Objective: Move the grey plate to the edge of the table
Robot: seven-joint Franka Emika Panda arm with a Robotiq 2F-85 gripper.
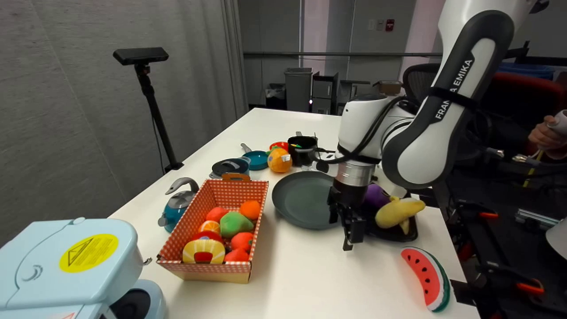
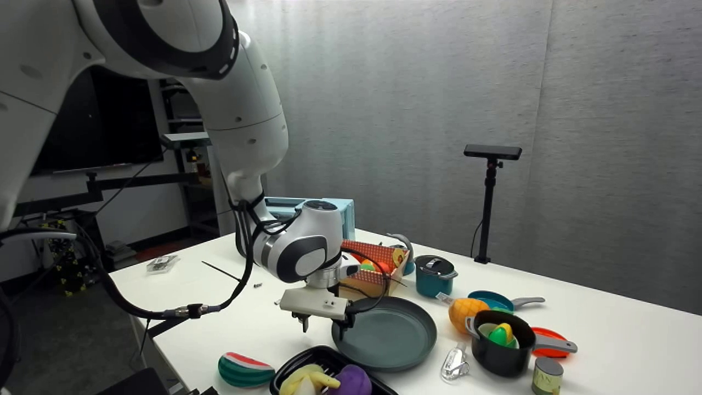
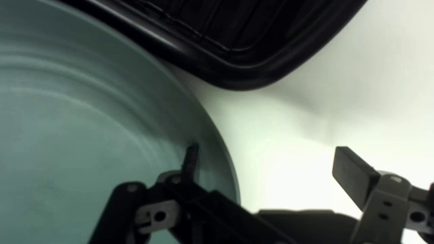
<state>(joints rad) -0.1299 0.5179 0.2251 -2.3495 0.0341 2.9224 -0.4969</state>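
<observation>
The grey plate (image 1: 297,201) lies flat on the white table (image 1: 305,283) between the fruit basket and the black tray. It also shows in an exterior view (image 2: 397,334) and fills the left of the wrist view (image 3: 67,142). My gripper (image 1: 341,234) points down at the plate's rim, open and empty. In the wrist view the gripper (image 3: 268,154) has one finger over the inside of the rim and the other outside it, over the table. I cannot tell whether the inner fingertip touches the plate. The arm hides part of the plate in an exterior view.
The black tray (image 3: 237,74) holding a banana and an eggplant stands close beside the plate. The fruit basket (image 1: 217,274) is on the plate's other side. A watermelon slice (image 1: 427,277) lies near the table edge. A black pot (image 2: 499,354) and a pineapple (image 2: 466,314) stand nearby.
</observation>
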